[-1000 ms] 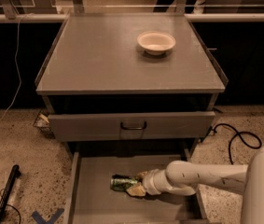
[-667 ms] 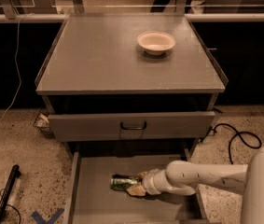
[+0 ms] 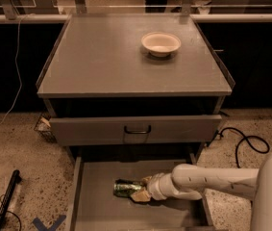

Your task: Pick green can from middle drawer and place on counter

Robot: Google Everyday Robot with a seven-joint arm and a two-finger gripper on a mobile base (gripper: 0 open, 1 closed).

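Observation:
The green can [image 3: 124,188] lies on its side on the floor of the open middle drawer [image 3: 92,206], near its middle. My gripper [image 3: 140,190] reaches in from the right on a white arm, its tan fingers [image 3: 139,196] around the can's right end. The can rests on the drawer floor. The counter [image 3: 102,57] is the flat grey cabinet top above.
A white bowl [image 3: 160,43] sits on the counter's far right part. A closed drawer front with a dark handle [image 3: 137,129] is above the open drawer. A black cable [image 3: 243,141] lies on the floor at right, a dark tool [image 3: 6,198] at left.

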